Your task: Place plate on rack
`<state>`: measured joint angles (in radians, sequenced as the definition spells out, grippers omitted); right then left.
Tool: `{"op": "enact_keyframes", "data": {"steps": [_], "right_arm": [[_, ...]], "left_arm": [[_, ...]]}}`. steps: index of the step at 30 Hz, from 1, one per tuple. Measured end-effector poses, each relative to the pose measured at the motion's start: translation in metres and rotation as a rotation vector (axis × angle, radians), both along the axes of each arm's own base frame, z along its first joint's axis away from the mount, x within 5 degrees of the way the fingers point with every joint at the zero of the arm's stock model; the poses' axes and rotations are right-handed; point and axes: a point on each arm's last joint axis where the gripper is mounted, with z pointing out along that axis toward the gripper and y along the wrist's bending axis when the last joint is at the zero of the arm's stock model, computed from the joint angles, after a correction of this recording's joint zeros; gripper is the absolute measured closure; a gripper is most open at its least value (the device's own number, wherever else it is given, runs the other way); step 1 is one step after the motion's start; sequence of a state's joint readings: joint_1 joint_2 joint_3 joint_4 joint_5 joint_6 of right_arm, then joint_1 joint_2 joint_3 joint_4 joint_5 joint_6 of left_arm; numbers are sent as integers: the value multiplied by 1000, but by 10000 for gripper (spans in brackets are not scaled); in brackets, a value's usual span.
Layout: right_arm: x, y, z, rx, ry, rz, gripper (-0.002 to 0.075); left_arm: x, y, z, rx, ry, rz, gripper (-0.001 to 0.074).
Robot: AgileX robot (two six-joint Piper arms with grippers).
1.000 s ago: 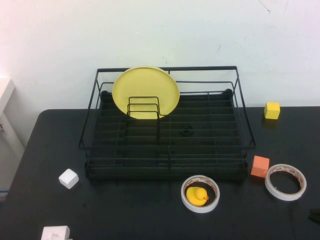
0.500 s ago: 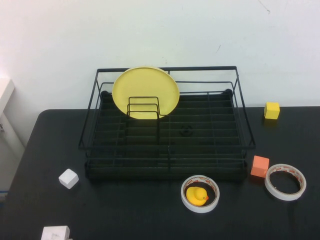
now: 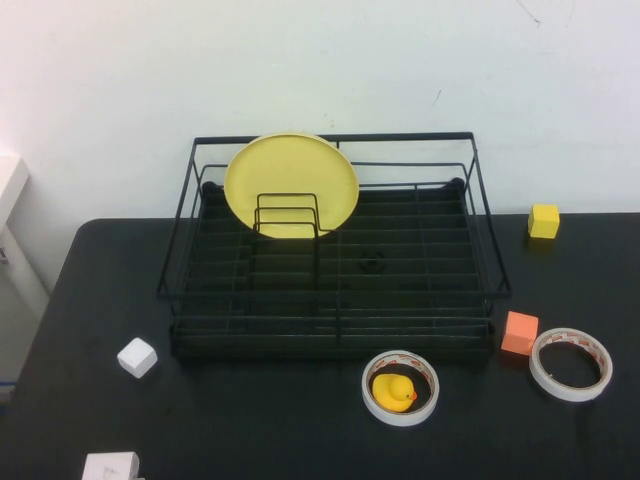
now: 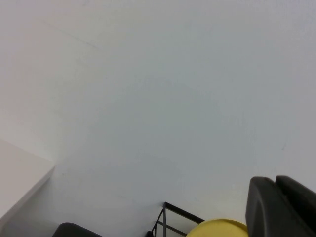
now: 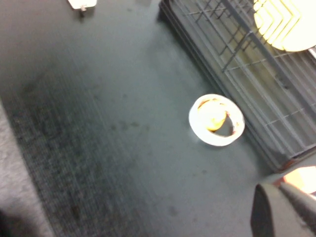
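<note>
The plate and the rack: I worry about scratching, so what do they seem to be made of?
The plate looks like matte pale-yellow plastic or melamine: even colour, no glaze shine. The rack looks like thin black-coated metal wire over a black tray, probably plastic. The left tool and the right tool show only at their wrist views' edges, holding nothing visible.

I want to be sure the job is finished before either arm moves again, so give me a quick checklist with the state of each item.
1. plate standing upright in the rack, in the rear left dividers: ok.
2. Plate free of any gripper: ok, none touches it in the high view.
3. left gripper away from the rack, camera facing the wall: ok; its opening: closed.
4. right gripper above the table, near the tape roll holding the duck: ok; its opening: closed.
5. Plate seated firmly in a slot: cannot tell.
</note>
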<state>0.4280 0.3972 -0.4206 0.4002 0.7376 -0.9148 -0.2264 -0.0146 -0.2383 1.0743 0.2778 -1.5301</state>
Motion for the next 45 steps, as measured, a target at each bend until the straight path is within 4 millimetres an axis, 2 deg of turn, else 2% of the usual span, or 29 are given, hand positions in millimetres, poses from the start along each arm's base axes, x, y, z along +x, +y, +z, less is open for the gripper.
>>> {"op": "enact_keyframes", "data": {"steps": [24, 28, 33, 39, 41, 45], "right_arm": [[-5, 1, -5, -11, 65, 26, 725], [-5, 1, -5, -11, 65, 26, 725], [-5, 1, -5, -10, 66, 26, 725], [-5, 1, -5, -9, 66, 26, 725], [-5, 1, -5, -9, 66, 26, 725], [-5, 1, -5, -9, 66, 26, 725]], "left_arm": [[0, 0, -1, 17, 4, 5, 735], [1, -1, -5, -63, 41, -21, 735], [2, -6, -15, -107, 140, -74, 735], [8, -26, -40, 94, 191, -262, 735], [11, -29, -49, 176, 184, -274, 735], [16, -31, -77, 231, 241, -283, 735]]}}
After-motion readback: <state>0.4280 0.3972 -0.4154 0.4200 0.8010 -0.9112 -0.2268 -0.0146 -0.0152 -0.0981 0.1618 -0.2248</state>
